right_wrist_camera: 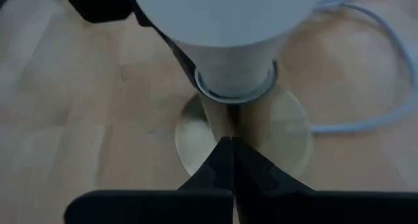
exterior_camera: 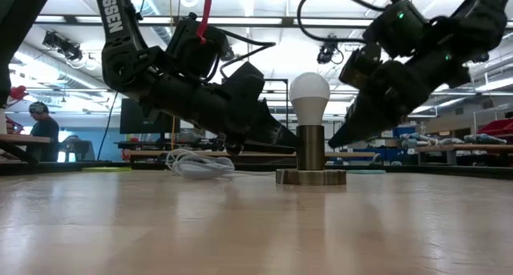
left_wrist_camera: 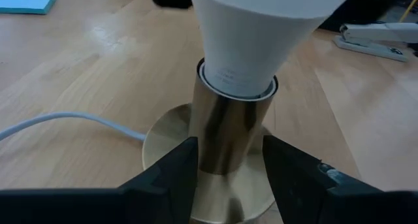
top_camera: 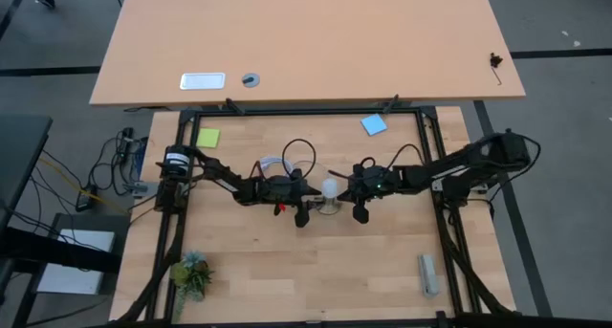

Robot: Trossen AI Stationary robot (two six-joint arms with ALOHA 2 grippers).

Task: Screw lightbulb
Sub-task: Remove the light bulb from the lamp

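The white lightbulb (exterior_camera: 309, 90) stands upright in the brass socket (exterior_camera: 311, 151) at the table's middle; its screw neck is hidden inside the socket tube. The socket's round base (exterior_camera: 311, 177) rests flat on the table. My left gripper (left_wrist_camera: 228, 160) reaches in low from the table's left and is shut on the socket tube. My right gripper (right_wrist_camera: 232, 149) comes in low from the right, fingers shut, with its tips right at the tube's other side (exterior_camera: 335, 140). In the high view the bulb (top_camera: 330, 186) sits between the left gripper (top_camera: 304, 211) and the right gripper (top_camera: 360, 211). My left gripper pinches the socket's upright brass tube (left_wrist_camera: 228, 142) between its two fingers, well above the round base. The fingers come slanting down from the table's left and lie across the tube. The socket stands upright with its base on the table. My right gripper's shut fingertips (right_wrist_camera: 225, 152) are at the tube's side; I cannot tell whether they touch it.
The socket's white cable (exterior_camera: 196, 164) lies looped behind it on the left. A blue note (top_camera: 374, 124) and a yellow-green note (top_camera: 207, 137) lie at the far side, a stapler (top_camera: 428, 273) at the near right, a small plant (top_camera: 191, 273) at the near left.
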